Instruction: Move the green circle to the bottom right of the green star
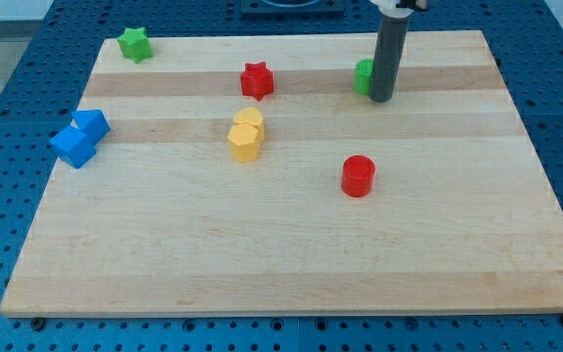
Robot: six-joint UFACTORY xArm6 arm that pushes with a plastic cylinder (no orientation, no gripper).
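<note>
My tip (381, 98) rests against the right side of the green circle (363, 76), upper right of centre on the bench (291, 264), apparently placed to push it leftward toward the green star (136, 44), upper left. No pincer fitted.

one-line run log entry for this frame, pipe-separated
tip at right edge of green circle, contact unclear | green star top left, far across board | red star between them | circle not yet placed
</note>
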